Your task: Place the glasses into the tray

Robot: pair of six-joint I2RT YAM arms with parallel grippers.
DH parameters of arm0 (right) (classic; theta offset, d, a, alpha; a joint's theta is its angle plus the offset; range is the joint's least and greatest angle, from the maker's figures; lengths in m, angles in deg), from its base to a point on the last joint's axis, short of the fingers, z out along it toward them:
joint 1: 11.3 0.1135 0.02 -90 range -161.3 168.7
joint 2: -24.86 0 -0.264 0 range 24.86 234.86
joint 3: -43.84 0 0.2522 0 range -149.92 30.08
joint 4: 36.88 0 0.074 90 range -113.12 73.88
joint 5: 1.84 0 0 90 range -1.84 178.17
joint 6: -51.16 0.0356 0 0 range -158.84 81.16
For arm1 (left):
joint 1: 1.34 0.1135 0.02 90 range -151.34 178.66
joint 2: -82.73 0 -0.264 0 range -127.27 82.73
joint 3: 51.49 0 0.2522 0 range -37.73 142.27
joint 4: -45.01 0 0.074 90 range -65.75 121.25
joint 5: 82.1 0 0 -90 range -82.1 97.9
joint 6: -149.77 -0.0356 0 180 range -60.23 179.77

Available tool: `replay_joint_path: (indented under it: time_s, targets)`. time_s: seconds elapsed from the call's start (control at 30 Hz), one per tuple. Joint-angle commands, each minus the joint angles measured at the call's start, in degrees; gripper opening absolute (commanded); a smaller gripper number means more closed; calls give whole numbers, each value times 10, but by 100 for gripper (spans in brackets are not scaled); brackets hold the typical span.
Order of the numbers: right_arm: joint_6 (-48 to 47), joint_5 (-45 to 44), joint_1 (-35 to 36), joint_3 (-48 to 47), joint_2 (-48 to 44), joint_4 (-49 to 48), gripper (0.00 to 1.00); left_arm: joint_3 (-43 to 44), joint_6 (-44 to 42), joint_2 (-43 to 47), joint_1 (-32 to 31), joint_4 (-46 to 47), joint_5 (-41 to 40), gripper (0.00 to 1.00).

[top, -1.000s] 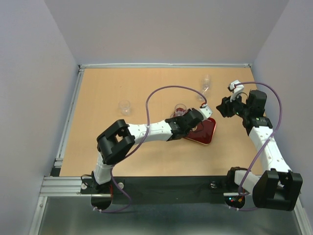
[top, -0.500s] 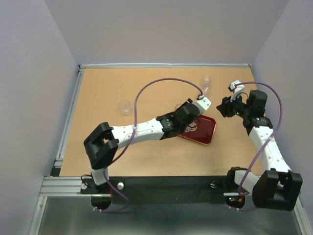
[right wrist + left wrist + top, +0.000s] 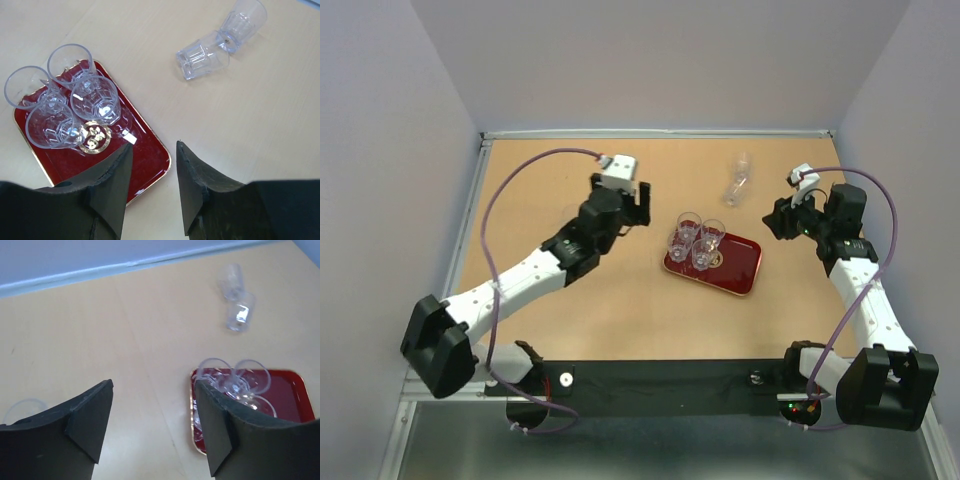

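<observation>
Four glasses (image 3: 95, 100) sit in the tray (image 3: 145, 157), mid-table. Three left: a pair (image 3: 202, 57) far right that looks tipped, and a lone glass (image 3: 22, 409) on the left. Left gripper (image 3: 152, 390) wide and empty, right gripper (image 3: 154, 147) narrow and empty.

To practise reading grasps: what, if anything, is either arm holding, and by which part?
Nothing is held: the left end effector and the right end effector both stand open and empty.
</observation>
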Motion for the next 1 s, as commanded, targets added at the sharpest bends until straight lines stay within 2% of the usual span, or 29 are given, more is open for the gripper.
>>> replay_joint_path:
  time_s: [0.0, 0.03, 0.17, 0.23, 0.37, 0.57, 0.83, 0.97]
  targets:
    - [-3, 13, -6, 12, -15, -23, 46, -70, 131, 69, 103, 65, 53, 84]
    - [-4, 12, -6, 12, -14, -23, 46, -92, 145, 87, 122, 68, 60, 87]
    - [-3, 13, -6, 12, -14, -23, 46, -129, 220, 107, 218, 70, 103, 90]
    - [-4, 12, -6, 13, -14, -23, 46, -136, 263, 102, 266, 60, 117, 91]
    - [-4, 11, -6, 13, -12, -23, 47, -146, 332, 80, 322, 43, 140, 91]
    - [-4, 8, -7, 13, -12, -23, 47, -105, 404, 6, 360, -33, 155, 88]
    - [-6, 7, -7, 13, -11, -23, 47, -53, 425, -75, 377, -110, 153, 71]
    - [-5, 7, -7, 13, -10, -23, 47, -34, 423, -106, 380, -134, 140, 68]
